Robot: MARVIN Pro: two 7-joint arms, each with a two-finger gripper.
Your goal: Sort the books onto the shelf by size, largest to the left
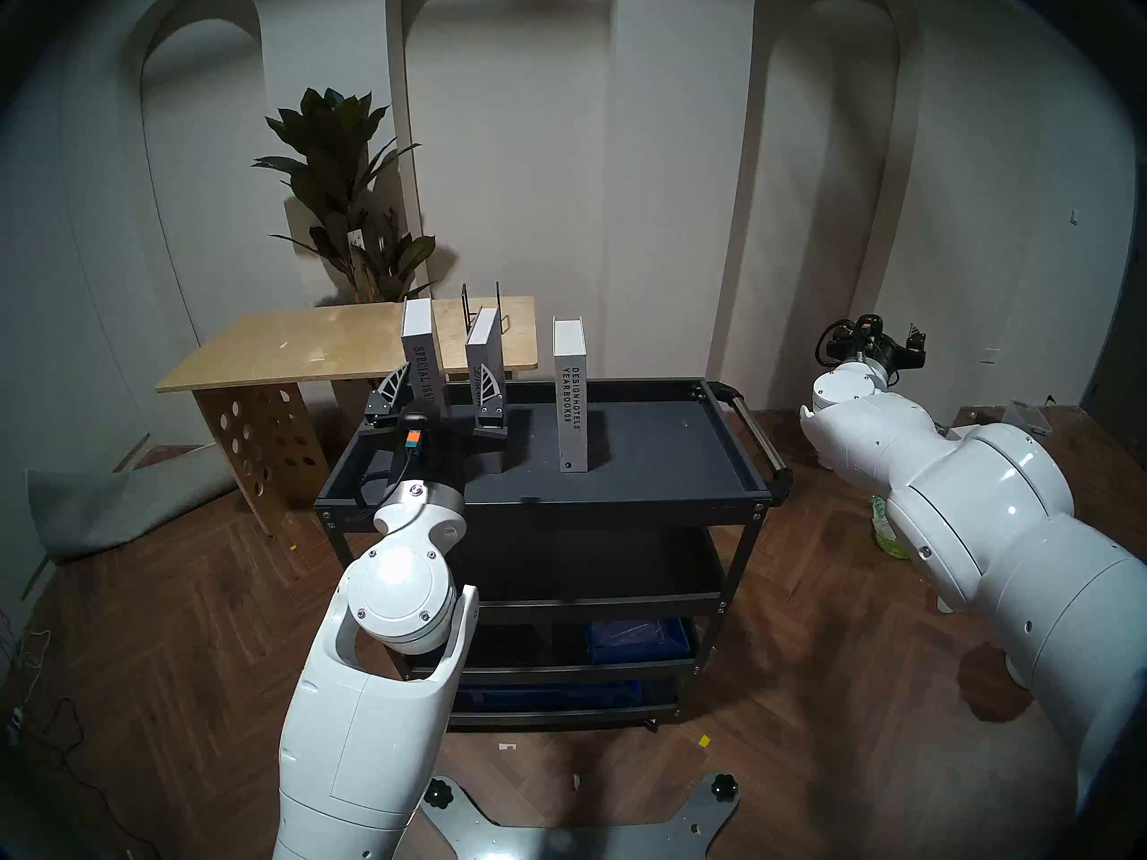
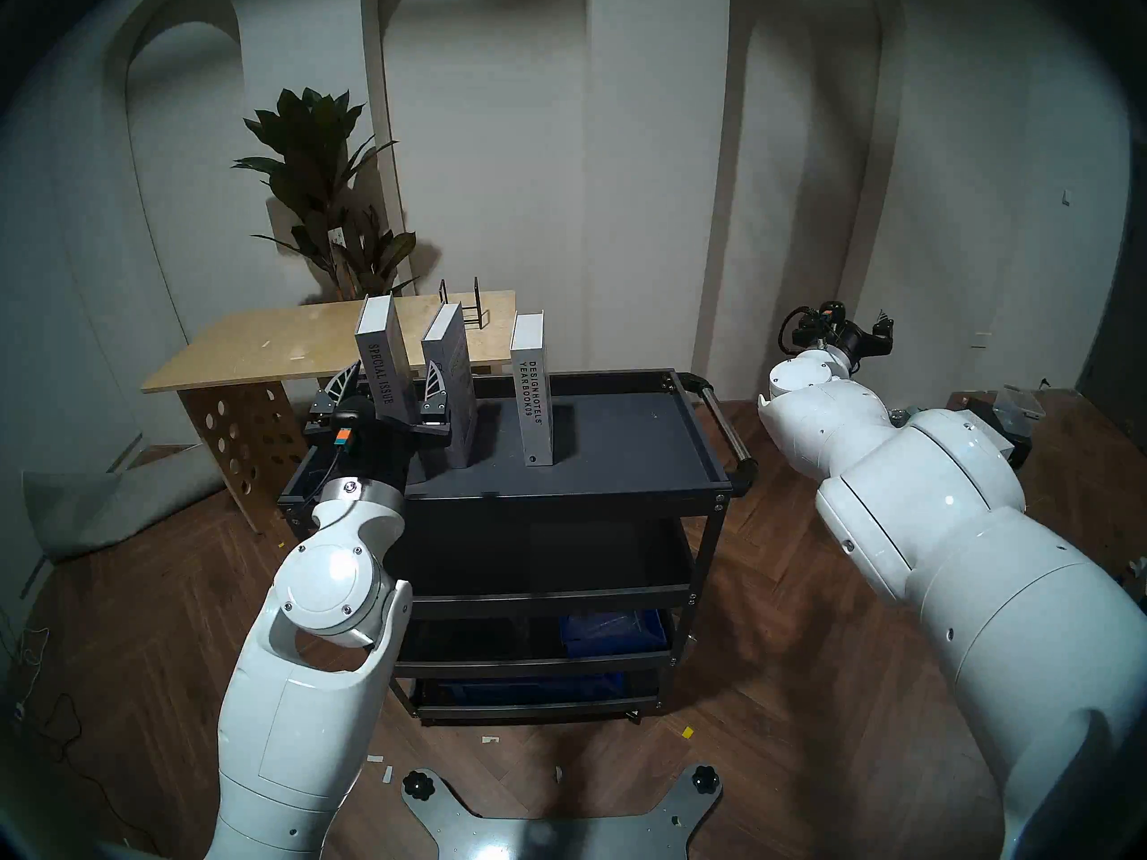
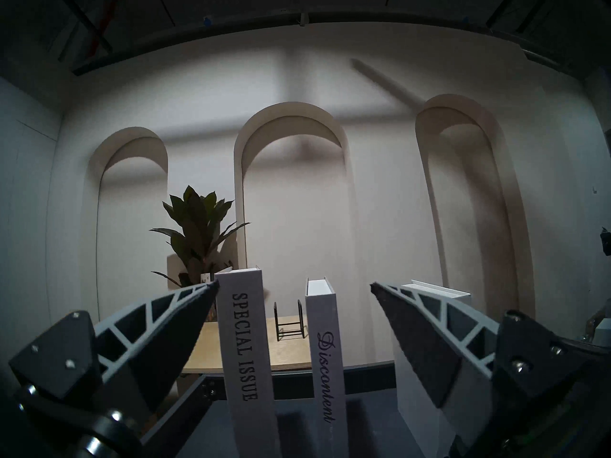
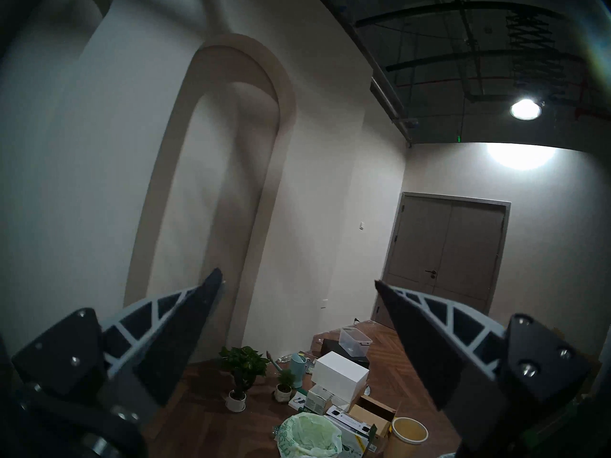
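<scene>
Three grey-white books stand upright on the cart's dark grey top tray (image 1: pixel 658 461). From left to right they are "SPECIAL ISSUE" (image 1: pixel 424 359), "Discontent" (image 1: pixel 487 356) and "DESIGNHOTELS YEARBOOK09" (image 1: pixel 571 406). My left gripper (image 1: pixel 440 393) is open at the tray's left end, in front of the first two books. In the left wrist view (image 3: pixel 294 285) "SPECIAL ISSUE" (image 3: pixel 246 341) and "Discontent" (image 3: pixel 325 355) show between its fingers, with gaps; the third book (image 3: pixel 420 401) is behind the right finger. My right gripper (image 4: pixel 297 279) is open and empty, far right of the cart.
A plywood table (image 1: pixel 279 350) with a black wire stand (image 1: pixel 481 309) is behind the cart, and a plant (image 1: pixel 347 207) behind that. The steel handle (image 1: pixel 754 430) is on the cart's right side. Blue bins (image 1: pixel 639 641) sit on lower tiers. Floor clutter (image 4: pixel 340 378) lies to the right.
</scene>
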